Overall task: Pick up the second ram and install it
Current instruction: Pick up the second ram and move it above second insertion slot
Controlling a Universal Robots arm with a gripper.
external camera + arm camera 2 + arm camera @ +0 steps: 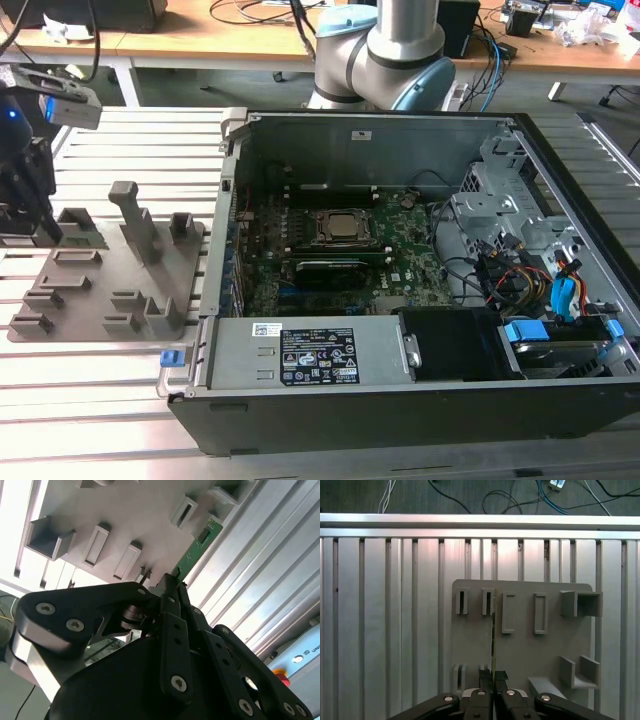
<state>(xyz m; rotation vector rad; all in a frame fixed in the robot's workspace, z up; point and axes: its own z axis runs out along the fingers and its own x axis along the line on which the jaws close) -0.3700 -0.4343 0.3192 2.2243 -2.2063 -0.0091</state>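
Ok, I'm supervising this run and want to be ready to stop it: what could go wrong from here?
1. The claw seems to grip the ram near one end, so its free length could tilt or slip.
2. The ram lies close beside the plate's raised holders and may snag on them.
3. The motherboard lies deep in the case near cables, which the claw could bump.

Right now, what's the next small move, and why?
Probably a short straight lift: the end effector looks shut on the second ram, which is already out of the slots, held above the grey fixture plate.
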